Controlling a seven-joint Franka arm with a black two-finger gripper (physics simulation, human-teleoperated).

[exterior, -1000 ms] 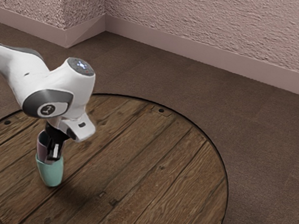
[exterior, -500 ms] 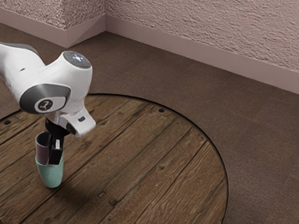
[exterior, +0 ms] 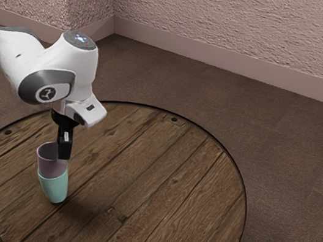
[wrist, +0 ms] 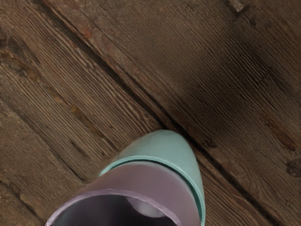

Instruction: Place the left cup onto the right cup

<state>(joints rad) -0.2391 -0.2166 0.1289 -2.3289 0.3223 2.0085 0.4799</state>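
My gripper (exterior: 64,145) hung just over the far rim of the purple cup (exterior: 48,163), its tip level with that rim. From the side I could not tell whether it was apart, together or clamped on the rim. The purple cup sat upright, nested in the teal cup (exterior: 55,188), with its lip standing proud above the teal one; from my wrist I looked down into its dark mouth (wrist: 136,195), ringed by the teal wall (wrist: 164,146). The pair stood well in from the tabletop (exterior: 163,183) edge, at the exterior view's left. I judged the stacking done and the release in hand; next called for a straight rise, clear of the rim, so nothing tipped.
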